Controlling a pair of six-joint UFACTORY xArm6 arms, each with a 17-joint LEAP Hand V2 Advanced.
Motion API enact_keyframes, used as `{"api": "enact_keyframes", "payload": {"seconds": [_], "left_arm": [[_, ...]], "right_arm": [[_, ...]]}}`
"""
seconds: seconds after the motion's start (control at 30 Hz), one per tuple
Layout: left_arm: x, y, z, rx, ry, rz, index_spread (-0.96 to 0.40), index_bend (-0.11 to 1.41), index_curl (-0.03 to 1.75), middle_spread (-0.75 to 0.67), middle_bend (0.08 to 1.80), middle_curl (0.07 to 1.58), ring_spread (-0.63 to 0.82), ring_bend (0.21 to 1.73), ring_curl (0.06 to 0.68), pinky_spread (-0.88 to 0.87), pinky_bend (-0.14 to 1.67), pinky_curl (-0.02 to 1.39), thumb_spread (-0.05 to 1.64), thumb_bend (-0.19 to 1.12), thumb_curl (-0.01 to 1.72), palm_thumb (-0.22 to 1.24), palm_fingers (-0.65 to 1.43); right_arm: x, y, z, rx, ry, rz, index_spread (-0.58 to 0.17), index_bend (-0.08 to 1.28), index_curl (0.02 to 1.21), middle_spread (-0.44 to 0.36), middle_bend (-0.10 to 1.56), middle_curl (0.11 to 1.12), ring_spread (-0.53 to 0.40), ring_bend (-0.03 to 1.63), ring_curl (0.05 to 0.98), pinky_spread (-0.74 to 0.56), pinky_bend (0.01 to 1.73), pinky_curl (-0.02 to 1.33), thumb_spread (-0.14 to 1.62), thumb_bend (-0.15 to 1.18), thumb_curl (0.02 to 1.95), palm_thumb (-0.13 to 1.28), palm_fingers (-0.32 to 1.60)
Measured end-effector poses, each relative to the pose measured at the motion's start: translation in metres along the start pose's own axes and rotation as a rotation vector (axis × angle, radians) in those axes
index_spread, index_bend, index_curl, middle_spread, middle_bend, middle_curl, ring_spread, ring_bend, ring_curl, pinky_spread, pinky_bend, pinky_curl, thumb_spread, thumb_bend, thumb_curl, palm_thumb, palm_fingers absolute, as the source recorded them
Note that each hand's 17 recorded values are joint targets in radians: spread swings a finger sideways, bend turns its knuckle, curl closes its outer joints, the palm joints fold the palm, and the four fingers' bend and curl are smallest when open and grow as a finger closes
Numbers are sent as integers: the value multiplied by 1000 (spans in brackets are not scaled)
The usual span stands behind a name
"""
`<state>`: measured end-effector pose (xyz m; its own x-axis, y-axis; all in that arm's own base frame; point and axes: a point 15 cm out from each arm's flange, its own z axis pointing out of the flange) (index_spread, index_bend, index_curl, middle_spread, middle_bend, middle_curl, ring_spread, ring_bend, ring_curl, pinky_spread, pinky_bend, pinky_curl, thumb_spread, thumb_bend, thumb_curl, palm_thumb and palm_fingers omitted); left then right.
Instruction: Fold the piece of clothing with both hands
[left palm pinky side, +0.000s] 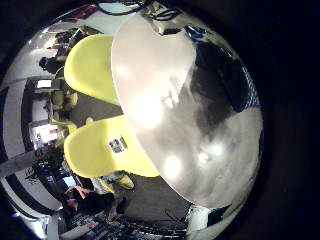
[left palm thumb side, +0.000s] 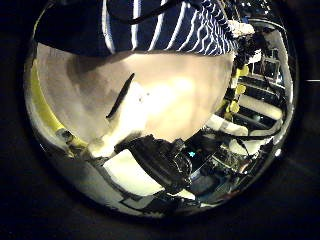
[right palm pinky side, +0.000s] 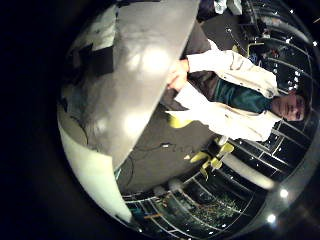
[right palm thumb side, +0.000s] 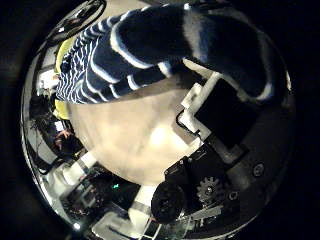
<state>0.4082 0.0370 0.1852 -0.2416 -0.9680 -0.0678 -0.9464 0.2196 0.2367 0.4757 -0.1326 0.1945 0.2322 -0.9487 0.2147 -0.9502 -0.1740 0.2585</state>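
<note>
Close over the right hand's (right palm thumb side: 215, 120) palm, the navy and white striped knit garment (right palm thumb side: 150, 50) drapes across its fingers; grip undetermined. Same garment lies on the pale round table (left palm thumb side: 170, 95). Left hand's (left palm thumb side: 150, 160) finger state unclear.

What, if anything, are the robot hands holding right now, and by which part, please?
The right robot hand seems to grip the garment by a bunched edge; which edge cannot be told. The left robot hand shows no hold.
</note>
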Motion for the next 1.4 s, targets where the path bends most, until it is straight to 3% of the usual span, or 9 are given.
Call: {"api": "enact_keyframes", "payload": {"seconds": [0.23, 0.47, 0.63, 0.87, 1.03, 1.2, 1.4], "left_arm": [[13, -8, 9, -11, 8, 14, -188, 198, 559, -93, 189, 432, 23, 582, 234, 244, 190, 285, 1356, -10, 265, 371, 359], [6, 9, -21, 24, 12, 18, -189, 198, 560, -93, 193, 428, 24, 582, 230, 236, 189, 282, 1355, -10, 267, 370, 363], [5, 30, -48, 64, 81, 24, -189, 185, 555, -105, 219, 438, -12, 594, 229, 222, 189, 277, 1354, -10, 268, 367, 395], [-21, 78, -78, 137, 177, -34, -237, 216, 577, -187, 376, 512, -143, 628, 238, 137, 178, 250, 1340, 3, 296, 446, 517], [-38, 108, -73, 153, 188, -70, -264, 213, 593, -231, 421, 555, -216, 679, 256, 79, 196, 249, 1340, 7, 322, 503, 554], [-64, 131, -63, 168, 204, -152, -284, 214, 615, -263, 444, 604, -267, 704, 272, 19, 225, 263, 1335, -2, 355, 544, 562], [-80, 149, -47, 154, 228, -202, -297, 230, 643, -282, 452, 650, -292, 723, 288, -10, 240, 275, 1327, -10, 380, 547, 546]], "right_arm": [[9, -2, -36, 101, 20, 19, -334, 1015, 887, -217, 1192, 916, -234, 1383, 717, -278, 1218, 858, 1164, 1, 656, 1067, 956], [-26, -10, -95, 210, 60, -49, -328, 1043, 927, -216, 1202, 954, -234, 1409, 744, -270, 1230, 917, 1178, -6, 686, 1065, 913], [-62, -11, -124, 238, 75, -112, -325, 1052, 945, -214, 1207, 971, -233, 1418, 757, -267, 1229, 950, 1183, -7, 703, 1061, 900], [-179, -22, -184, 335, 117, -304, -321, 1064, 960, -213, 1212, 990, -234, 1416, 769, -266, 1220, 986, 1186, -8, 721, 1054, 892], [-259, -30, -220, 399, 145, -426, -319, 1071, 968, -213, 1210, 1000, -235, 1414, 775, -267, 1210, 1006, 1186, -6, 738, 1056, 890], [-332, -44, -240, 442, 206, -552, -318, 1071, 973, -213, 1206, 1008, -235, 1412, 781, -269, 1201, 1022, 1175, -6, 750, 1063, 890], [-400, -66, -238, 450, 245, -655, -316, 1066, 976, -214, 1195, 1016, -234, 1407, 784, -271, 1190, 1037, 1171, -8, 761, 1056, 900]]}}
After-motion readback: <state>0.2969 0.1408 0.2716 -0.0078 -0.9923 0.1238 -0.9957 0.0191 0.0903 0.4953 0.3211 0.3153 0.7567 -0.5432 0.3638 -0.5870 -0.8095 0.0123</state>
